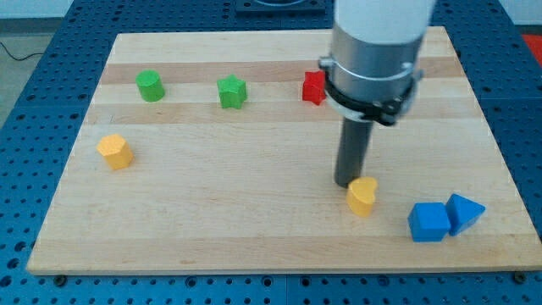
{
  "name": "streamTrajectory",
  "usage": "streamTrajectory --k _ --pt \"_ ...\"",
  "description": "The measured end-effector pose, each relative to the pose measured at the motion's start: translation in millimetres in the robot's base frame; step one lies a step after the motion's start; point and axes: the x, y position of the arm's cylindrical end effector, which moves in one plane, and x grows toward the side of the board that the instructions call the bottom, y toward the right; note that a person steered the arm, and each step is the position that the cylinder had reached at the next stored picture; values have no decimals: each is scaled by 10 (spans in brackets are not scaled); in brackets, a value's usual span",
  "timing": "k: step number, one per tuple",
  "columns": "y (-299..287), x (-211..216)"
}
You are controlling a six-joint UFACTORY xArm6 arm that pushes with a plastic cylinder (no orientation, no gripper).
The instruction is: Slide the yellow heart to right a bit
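The yellow heart point(362, 196) lies on the wooden board point(254, 212) at the view's lower right. My tip point(347, 183) rests on the board just at the heart's upper left edge, touching or nearly touching it. The rod rises from there into the grey arm body point(373, 59) at the view's top.
A blue cube point(428, 222) and a blue triangle point(465, 212) lie close to the right of the heart. A red block point(313, 87) sits by the arm. A green star point(231, 91), a green block point(151, 85) and a yellow block point(114, 152) lie to the left.
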Motion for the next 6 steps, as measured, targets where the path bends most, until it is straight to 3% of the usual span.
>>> streamTrajectory --k 6 --pt "-16 455"
